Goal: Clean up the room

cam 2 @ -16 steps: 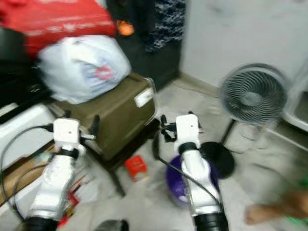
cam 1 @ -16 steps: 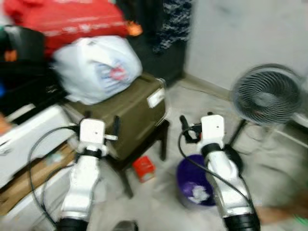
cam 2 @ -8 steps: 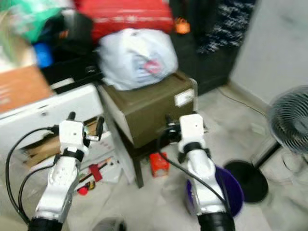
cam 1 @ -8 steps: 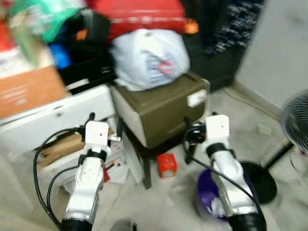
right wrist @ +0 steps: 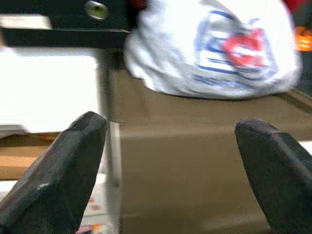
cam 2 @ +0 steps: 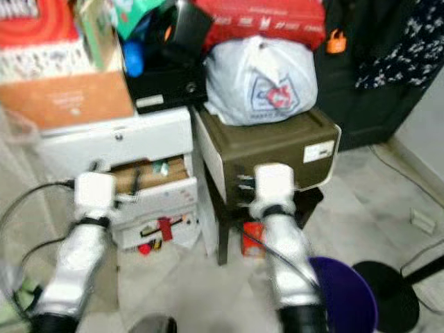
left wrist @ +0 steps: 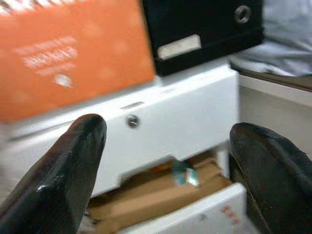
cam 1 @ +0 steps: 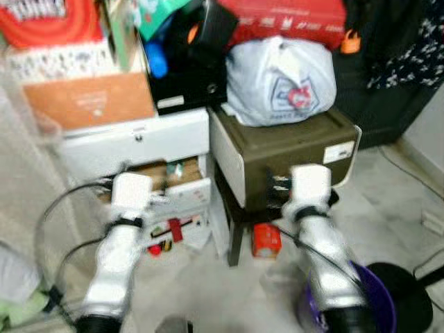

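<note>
— What is seen from the head views?

— Both silver arms are held out before a cluttered stack. A white plastic bag (cam 1: 281, 83) is set on an olive-brown box (cam 1: 291, 159), which rests on a dark stool. Beside it a white drawer unit (cam 1: 139, 149) is seen, with an orange box (cam 1: 87, 104) on top and a lower drawer pulled partly out. A small red carton (cam 1: 266, 241) lies on the floor under the stool, and a purple bin (cam 2: 343, 295) stands beside the right arm. The picture is blurred.

— And from the left wrist?

— The left gripper (left wrist: 168, 156) is held wide open, with nothing between its fingers (left wrist: 63, 170). The white drawer unit and the orange box are faced.

— From the right wrist?

— The right gripper (right wrist: 170, 161) is likewise spread wide and empty. The olive-brown box and the white plastic bag are seen beyond it, untouched.
</note>
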Motion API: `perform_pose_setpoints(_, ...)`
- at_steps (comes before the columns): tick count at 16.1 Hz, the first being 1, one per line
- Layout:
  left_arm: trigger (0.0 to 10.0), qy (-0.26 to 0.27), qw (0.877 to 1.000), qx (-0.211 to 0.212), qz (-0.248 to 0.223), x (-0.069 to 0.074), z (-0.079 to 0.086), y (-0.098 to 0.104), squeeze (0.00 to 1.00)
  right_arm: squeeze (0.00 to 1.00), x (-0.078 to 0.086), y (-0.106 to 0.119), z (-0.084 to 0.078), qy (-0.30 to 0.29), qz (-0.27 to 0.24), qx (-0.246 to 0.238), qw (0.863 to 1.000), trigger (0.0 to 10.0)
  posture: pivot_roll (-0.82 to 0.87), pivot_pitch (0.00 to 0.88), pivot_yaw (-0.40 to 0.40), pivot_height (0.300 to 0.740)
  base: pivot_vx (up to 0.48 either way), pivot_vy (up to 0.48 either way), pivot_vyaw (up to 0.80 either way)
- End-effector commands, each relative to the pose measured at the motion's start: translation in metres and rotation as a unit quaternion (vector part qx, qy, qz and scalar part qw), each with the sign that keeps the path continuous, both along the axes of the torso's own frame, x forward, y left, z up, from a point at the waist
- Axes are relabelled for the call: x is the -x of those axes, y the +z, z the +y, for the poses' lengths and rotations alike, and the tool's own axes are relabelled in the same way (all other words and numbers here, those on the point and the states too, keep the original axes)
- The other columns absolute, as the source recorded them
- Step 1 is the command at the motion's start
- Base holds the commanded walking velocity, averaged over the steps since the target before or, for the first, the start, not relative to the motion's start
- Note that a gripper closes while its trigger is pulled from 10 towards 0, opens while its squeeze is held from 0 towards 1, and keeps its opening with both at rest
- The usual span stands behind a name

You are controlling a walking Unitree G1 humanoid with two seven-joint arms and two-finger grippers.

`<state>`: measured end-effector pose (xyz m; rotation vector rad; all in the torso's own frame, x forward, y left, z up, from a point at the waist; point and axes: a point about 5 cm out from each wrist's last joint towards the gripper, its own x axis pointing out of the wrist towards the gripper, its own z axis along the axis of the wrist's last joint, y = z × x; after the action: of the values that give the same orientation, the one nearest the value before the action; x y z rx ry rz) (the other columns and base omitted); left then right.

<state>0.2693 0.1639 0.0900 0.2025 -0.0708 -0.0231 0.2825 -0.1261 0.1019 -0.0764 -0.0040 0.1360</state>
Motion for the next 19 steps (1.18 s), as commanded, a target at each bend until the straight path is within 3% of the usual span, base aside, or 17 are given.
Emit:
perform_pose_setpoints(1, 10.0, -0.010, 1.000, 0.005, -0.010, -0.002, -0.006, 0.005, 0.00, 0.00, -0.001, 0.000, -0.008, -0.010, 0.001, 0.005, 1.000, 10.0, 0.00, 0.000, 0.008, 0.740, 0.000, 0.000, 0.71)
perform_pose_setpoints(4, 10.0, -0.011, 1.000, 0.002, -0.010, -0.002, -0.006, 0.005, 0.00, 0.00, -0.001, -0.003, -0.012, -0.030, 0.009, -0.002, 1.000, 10.0, 0.00, 0.000, 0.009, 0.740, 0.000, 0.000, 0.43)
perform_pose_setpoints(6, 10.0, -0.009, 1.000, 0.004, -0.009, -0.002, -0.006, 0.005, 0.00, 0.00, 0.000, -0.014, -0.016, -0.053, 0.049, -0.013, 0.997, 10.0, 0.00, 0.000, 0.010, 0.740, 0.000, 0.000, 0.00)
perform_pose_setpoints(8, 10.0, -0.010, 1.000, 0.004, -0.009, -0.002, -0.007, 0.005, 0.00, 0.00, 0.000, -0.017, -0.018, -0.058, 0.058, -0.013, 0.997, 10.0, 0.00, 0.000, 0.011, 0.740, 0.000, 0.000, 0.00)
perform_pose_setpoints(19, 10.0, -0.028, 1.000, 0.011, 0.001, -0.003, -0.010, 0.004, 0.00, 0.00, -0.001, -0.009, -0.010, -0.032, 0.032, -0.012, 0.999, 10.0, -0.01, 0.000, 0.014, 0.740, 0.000, 0.000, 0.00)
